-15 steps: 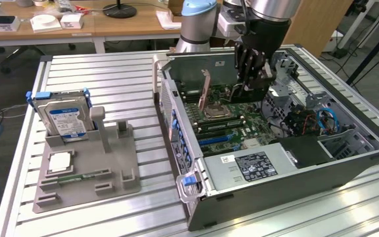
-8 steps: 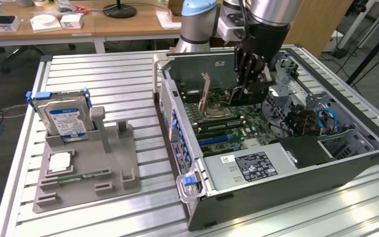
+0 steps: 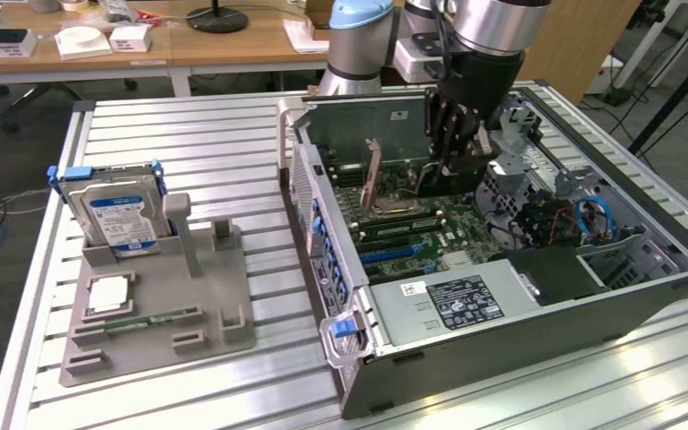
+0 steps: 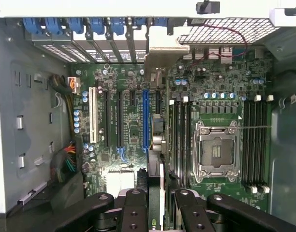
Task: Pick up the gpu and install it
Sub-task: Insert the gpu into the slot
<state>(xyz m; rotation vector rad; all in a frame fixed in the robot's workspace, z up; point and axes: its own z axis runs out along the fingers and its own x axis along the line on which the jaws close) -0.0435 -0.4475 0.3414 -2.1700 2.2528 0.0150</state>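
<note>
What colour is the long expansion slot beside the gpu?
Blue; the wrist view shows it best, next to the gpu.

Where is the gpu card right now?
The gpu stands upright on edge inside the open computer case, over the motherboard. In the exterior view it is just left of the gripper.

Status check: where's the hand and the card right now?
Hand inside open case, shut on gpu. Card edge-on over motherboard slots. Nothing seen blocking.

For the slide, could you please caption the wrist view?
Gripper holding the gpu edge-on above the motherboard.
</note>
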